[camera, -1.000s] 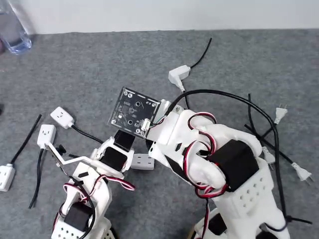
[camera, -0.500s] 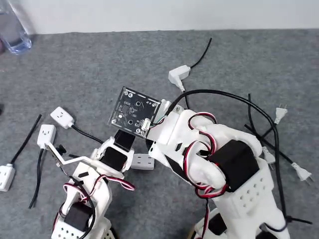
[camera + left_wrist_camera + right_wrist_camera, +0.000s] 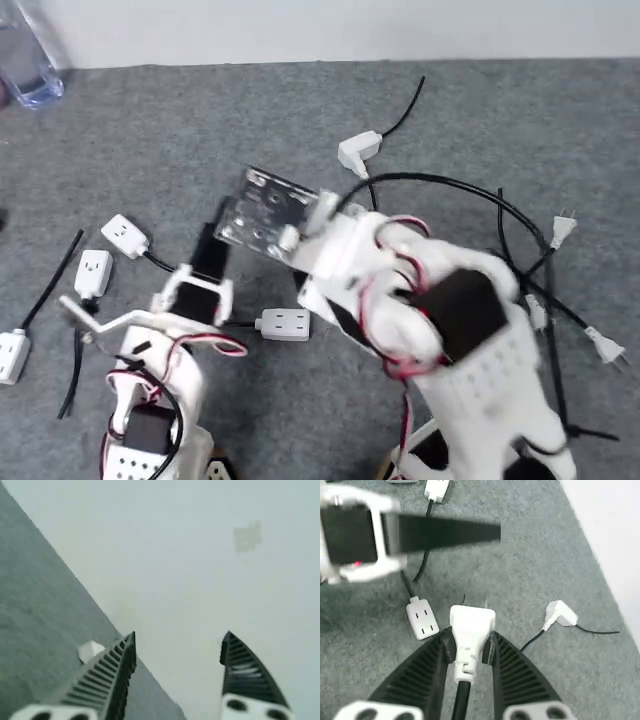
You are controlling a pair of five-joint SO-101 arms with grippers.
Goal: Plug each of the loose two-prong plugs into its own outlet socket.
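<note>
Snugly in right end effector (image 3: 470, 637): plug (image 3: 472, 621)

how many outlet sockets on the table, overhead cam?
4. On the left: upper socket, middle socket, edge socket. Centre socket lies between the arms. White cord end at top is unclear. The arms may hide more.

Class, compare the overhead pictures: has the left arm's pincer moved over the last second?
Yes. The left pincer swung leftward, away from the outlet socket lying between the arms.
</note>
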